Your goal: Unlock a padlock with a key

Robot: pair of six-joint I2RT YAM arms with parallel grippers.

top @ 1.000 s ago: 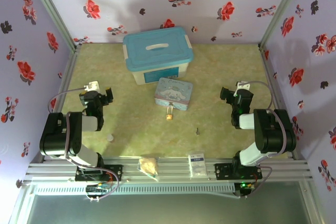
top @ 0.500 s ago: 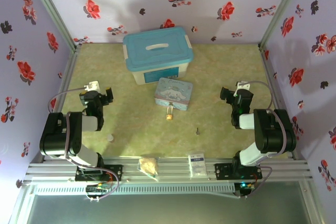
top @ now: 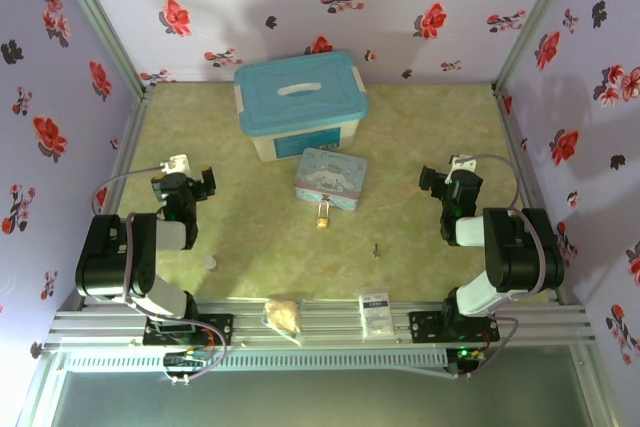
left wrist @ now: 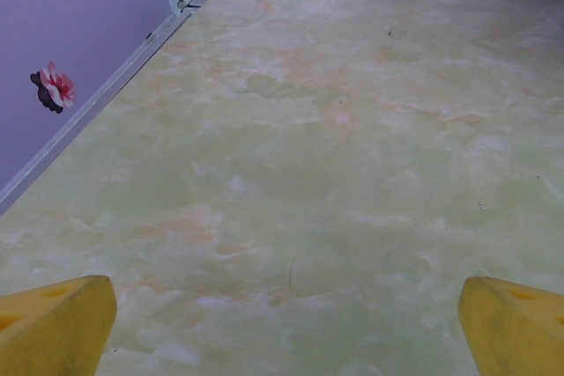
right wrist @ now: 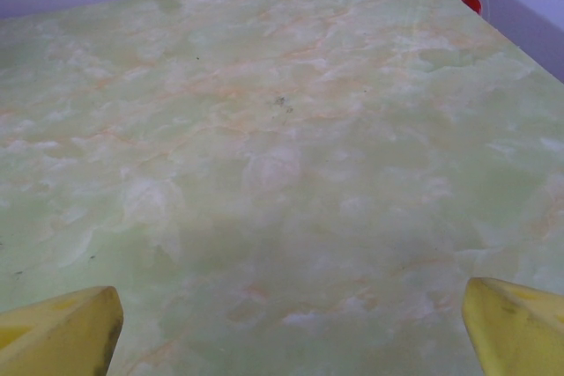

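The left tool [top: 196, 183] and the right tool [top: 440, 183] both gape wide and hold nothing, with bare tabletop [left wrist: 291, 129] between their yellow fingertips [left wrist: 53, 323]. The padlock [top: 323, 214] lies between the two tools, just beside the cartoon tin [top: 331, 178]. The key [top: 376, 248] lies nearer the right tool, apart from the padlock.

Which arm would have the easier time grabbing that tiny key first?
Probably the right arm: the key lies on its side, right of the padlock, and its jaws stand open. The left arm sits farther off.
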